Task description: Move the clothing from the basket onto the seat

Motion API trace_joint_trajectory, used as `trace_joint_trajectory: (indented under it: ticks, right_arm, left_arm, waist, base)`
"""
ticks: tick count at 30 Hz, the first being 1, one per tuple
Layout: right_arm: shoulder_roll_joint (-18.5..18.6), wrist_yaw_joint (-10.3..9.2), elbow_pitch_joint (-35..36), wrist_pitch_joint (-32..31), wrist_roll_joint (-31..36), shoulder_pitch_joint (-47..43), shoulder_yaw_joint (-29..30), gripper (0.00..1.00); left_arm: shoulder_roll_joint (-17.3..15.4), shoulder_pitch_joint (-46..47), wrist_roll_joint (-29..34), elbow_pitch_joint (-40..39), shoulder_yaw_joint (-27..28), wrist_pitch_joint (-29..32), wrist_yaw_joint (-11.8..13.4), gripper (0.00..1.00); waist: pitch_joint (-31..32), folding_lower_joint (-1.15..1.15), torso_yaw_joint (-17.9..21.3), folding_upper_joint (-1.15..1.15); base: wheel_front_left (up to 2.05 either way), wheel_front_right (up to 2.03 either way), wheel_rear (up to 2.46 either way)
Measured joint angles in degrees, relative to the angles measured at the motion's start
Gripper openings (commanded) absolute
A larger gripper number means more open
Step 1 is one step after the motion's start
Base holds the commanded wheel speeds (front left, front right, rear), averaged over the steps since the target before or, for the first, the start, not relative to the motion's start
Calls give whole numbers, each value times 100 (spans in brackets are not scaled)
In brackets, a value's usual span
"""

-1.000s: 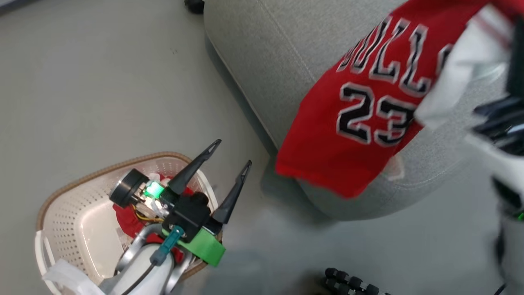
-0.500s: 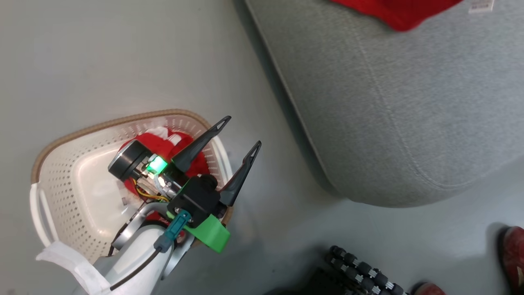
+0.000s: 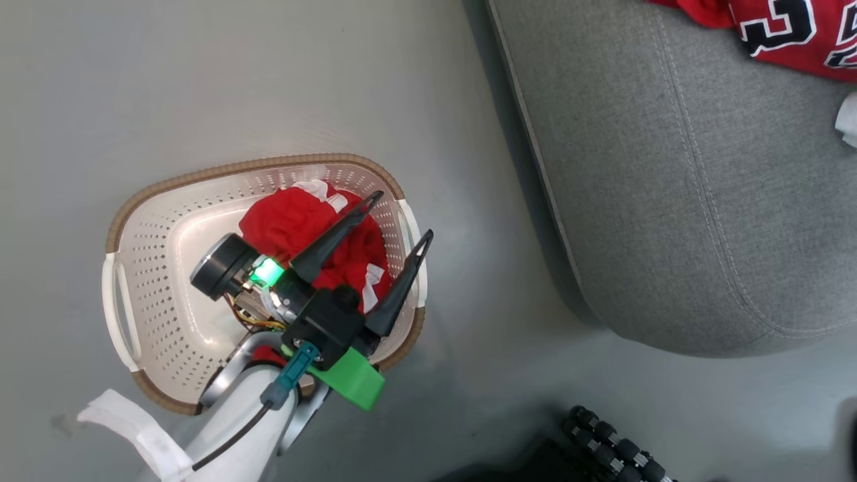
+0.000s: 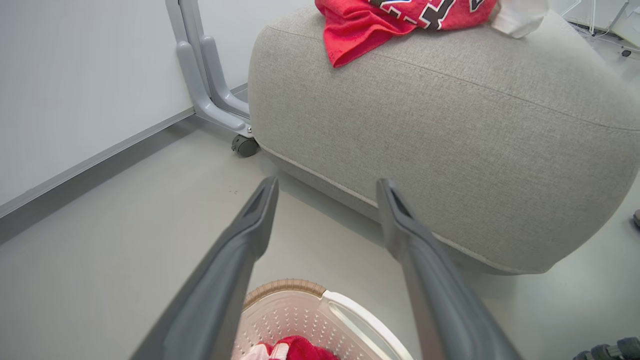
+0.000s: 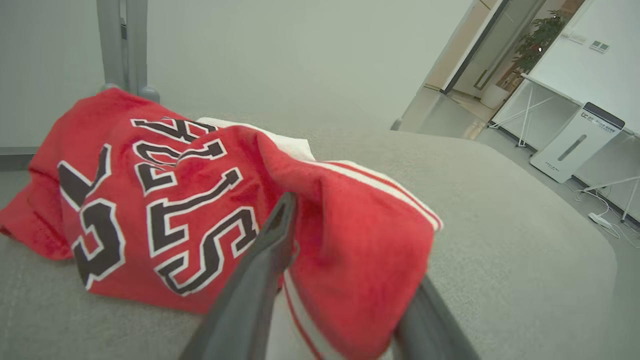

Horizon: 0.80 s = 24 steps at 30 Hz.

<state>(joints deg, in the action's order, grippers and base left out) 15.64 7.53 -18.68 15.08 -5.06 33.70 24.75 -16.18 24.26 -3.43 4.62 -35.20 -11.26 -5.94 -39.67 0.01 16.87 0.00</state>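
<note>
Open room: the floor (image 3: 201, 80) is bare to the left of the basket (image 3: 120, 221) and beyond it. A strip of floor lies between the basket's right handle and the rounded edge of the seat (image 3: 669, 201); the two stand apart. In your left wrist view a grey frame leg on a castor (image 4: 245, 145) stands close against the seat's far corner.

Containers: the basket holds a bunched red garment (image 3: 294, 221) with white trim, lying toward its right end. The left end shows bare perforated bottom.

Tools: your left gripper (image 3: 403, 214) hangs above the basket's right end, fingers spread apart and holding nothing, tips pointing toward the seat.

Your right gripper (image 5: 345, 215) is low over the seat top, with a fold of the jersey (image 5: 165, 210) bunched between its fingers. One fingertip is hidden by cloth, so you cannot tell whether it grips.

Task items: the jersey lies on the seat top, and the red garment is in the basket.
</note>
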Motion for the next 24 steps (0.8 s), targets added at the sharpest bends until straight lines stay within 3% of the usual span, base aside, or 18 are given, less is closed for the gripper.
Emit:
trace_joint_trajectory:
  ticks: [6, 12, 24]
  right_arm:
    - [-408, 0, 606, 1, 406, -1202, 203, 100]
    - [-808, 0, 1176, 0, 657, -2271, -492, 100]
    - [-1085, 0, 1484, 0, 609, -2781, -2125, 100]
  left_arm:
    - [300, 3, -114, 325, -34, -247, 132, 100]
    - [660, -218, -403, 787, 94, -366, 352, 100]
    - [1098, -1181, -820, 798, 1028, -379, 659, 100]
  waist:
    - [281, 0, -110, 0]
    - [749, 0, -312, 0]
    - [1945, -1, -965, 0]
  base:
    - [0, 0, 0]
    - [0, 0, 0]
    - [0, 0, 0]
